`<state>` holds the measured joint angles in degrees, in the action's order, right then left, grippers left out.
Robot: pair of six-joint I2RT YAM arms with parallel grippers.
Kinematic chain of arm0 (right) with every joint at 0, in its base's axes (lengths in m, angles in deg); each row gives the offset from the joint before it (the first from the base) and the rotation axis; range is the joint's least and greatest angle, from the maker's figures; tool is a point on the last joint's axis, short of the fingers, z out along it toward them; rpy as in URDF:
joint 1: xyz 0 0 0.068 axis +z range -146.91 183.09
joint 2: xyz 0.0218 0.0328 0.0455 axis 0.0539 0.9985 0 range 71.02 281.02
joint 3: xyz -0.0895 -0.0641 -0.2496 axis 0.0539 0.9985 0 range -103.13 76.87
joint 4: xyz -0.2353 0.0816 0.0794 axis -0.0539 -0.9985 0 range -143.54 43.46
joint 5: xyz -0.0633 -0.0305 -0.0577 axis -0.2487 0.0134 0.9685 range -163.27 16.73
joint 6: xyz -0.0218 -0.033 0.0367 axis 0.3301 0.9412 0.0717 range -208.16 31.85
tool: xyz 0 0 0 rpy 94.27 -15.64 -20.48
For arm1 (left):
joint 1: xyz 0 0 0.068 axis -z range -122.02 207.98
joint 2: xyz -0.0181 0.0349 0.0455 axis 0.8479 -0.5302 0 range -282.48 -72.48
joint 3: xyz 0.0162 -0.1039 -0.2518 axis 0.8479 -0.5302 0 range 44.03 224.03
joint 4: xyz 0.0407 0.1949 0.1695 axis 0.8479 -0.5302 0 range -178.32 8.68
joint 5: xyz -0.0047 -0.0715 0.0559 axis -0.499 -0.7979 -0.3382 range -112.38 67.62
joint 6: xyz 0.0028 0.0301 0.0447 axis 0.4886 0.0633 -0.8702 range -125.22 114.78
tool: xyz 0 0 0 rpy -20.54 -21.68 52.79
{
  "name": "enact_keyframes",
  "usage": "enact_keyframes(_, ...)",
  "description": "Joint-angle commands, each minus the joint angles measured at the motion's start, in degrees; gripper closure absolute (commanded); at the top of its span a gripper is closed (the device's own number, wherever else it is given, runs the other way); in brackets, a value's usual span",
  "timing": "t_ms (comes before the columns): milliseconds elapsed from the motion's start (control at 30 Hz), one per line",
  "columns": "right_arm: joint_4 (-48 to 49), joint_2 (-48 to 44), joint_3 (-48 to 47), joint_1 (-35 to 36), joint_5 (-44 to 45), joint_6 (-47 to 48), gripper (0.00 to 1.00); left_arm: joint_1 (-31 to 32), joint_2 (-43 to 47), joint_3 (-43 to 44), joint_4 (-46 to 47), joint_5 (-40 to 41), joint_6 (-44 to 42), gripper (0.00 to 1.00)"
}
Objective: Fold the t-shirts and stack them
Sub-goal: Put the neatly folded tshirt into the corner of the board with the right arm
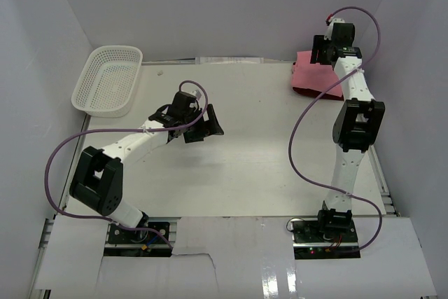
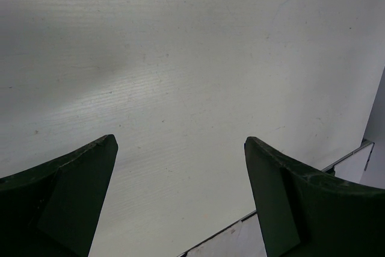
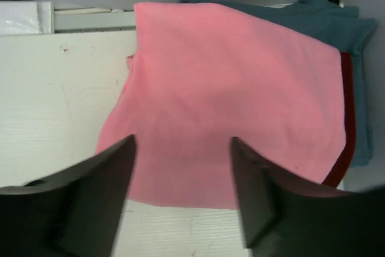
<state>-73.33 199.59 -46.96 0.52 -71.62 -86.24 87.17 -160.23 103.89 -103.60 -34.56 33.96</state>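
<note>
While its fingers stand spread and empty, the right claw [image 3: 182, 142] hangs over the folded light pink cloth t-shirt [image 3: 228, 82]. That shirt is stacked on a dark red t-shirt [image 3: 346, 148] and a teal-grey t-shirt [image 3: 337, 19] at the white table's [image 3: 60, 100] far right corner. The left claw [image 2: 180, 141] gapes wide.

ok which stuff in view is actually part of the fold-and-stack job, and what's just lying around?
Job:
- pink t-shirt, top of the pile
- dark red t-shirt, edge showing under it
- teal-grey t-shirt, sticking out beyond both
- right tool, open over the pile

Lying about:
- white basket, far left corner
</note>
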Motion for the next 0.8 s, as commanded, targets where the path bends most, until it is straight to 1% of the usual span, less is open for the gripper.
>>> enact_keyframes(0, 3.49, 2.11, 0.17, -1.56, -1.03, -1.38, 0.36, -0.19, 3.63, 0.62, -0.48, 1.72, -0.95, 0.02)
enact_keyframes(33, 3.41, 3.86, -0.18, -1.91, -3.73, -1.47, 0.47, -0.19, 3.81, 0.09, -0.48, 1.73, -0.86, 0.02)
enact_keyframes(67, 3.15, 4.75, -0.71, -2.18, -4.02, -3.74, 0.62, -0.19, 4.24, -0.17, -0.48, 1.73, -0.86, 0.02)
enact_keyframes(100, 3.14, 5.45, -1.58, -2.79, -4.81, -4.37, 0.91, -0.19, 4.51, -0.53, -0.48, 1.73, -0.77, 0.02)
enact_keyframes(200, 3.67, 6.95, -1.24, -2.79, -6.04, -4.81, 0.92, -0.19, 5.13, -1.23, -0.66, 2.16, -0.77, 0.02)
enact_keyframes(367, 5.34, 8.01, 1.57, -2.79, -2.71, -4.29, 0.92, -0.19, 4.95, -1.15, -0.57, 2.08, -0.60, 0.02)
enact_keyframes(533, 2.62, 11.26, -1.85, -2.70, -4.55, -4.11, 0.92, -0.19, 4.34, -0.97, -0.39, 1.73, -0.60, 0.02)
enact_keyframes(700, 4.63, 8.11, -1.85, -2.44, -5.87, -4.72, 0.92, -0.19, 4.95, -1.14, -0.39, 1.90, -0.60, 0.02)
enact_keyframes(767, 3.94, 7.31, -4.92, -2.18, -6.66, -4.46, 0.92, -0.19, 5.21, -1.23, -0.39, 1.90, -0.51, 0.02)
